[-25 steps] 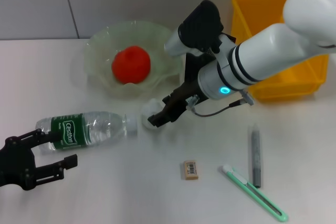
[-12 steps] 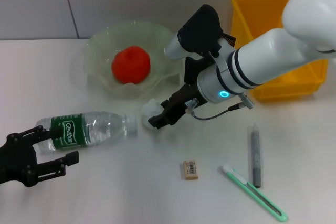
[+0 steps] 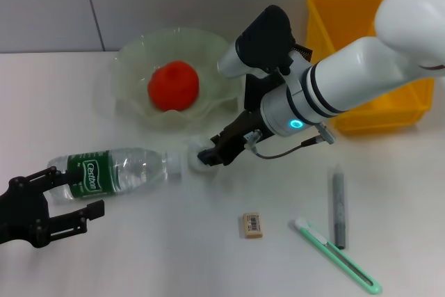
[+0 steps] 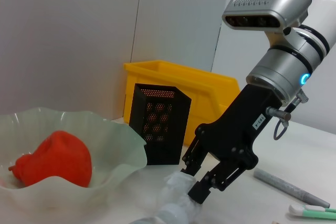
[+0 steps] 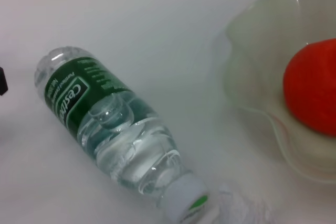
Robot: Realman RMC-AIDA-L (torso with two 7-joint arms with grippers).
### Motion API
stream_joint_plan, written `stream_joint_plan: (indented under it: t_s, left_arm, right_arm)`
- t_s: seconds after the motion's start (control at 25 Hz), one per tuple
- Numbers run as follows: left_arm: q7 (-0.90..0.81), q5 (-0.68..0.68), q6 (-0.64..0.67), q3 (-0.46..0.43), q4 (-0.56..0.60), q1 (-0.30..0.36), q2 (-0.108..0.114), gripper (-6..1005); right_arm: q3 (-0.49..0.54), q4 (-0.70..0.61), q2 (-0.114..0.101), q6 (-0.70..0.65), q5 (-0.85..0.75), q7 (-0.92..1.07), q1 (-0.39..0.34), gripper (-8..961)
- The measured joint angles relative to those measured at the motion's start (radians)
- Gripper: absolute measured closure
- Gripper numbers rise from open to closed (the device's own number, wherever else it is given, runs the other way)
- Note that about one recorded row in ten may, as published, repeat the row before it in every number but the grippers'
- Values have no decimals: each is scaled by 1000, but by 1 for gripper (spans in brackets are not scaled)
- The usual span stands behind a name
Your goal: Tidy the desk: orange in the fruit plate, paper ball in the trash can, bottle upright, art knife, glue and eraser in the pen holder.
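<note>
While lowered at paper ball [image 3: 197,152], right gripper [image 3: 211,156] straddles it with jaws parted, not yet clamped; wad sits on desk [image 3: 139,255] touching cap of toppled water bottle [image 3: 111,170], just beside fruit plate [image 3: 132,67] already holding orange [image 3: 174,85]. Likely feather-light, soft, crushable: pinch across middle, modest squeeze, mind nudging bottle cap. Left gripper [image 3: 66,206] spread wide near bottle base, idle. Eraser [image 3: 253,225], art knife [image 3: 337,255], grey glue stick [image 3: 338,205] lie apart, toward right. Pen holder [image 4: 157,121] upright behind.
</note>
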Motion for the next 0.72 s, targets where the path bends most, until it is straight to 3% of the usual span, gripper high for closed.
stream_joint_plan:
  t_s: [0.16,0.36,0.72]
  left_arm:
    - [0,0,0,0,0,0,0,268]
    - [0,1,0,0,0,-1,0,271]
    - [0,2,0,0,0,-10,-2,277]
  right_arm:
    - [4,-36,-9,-49,-1,27,-9,618]
    - [24,-170,-36,-175,-42,97,-59,632]
    - [317,-485,-40,-519,-253,152,-164,636]
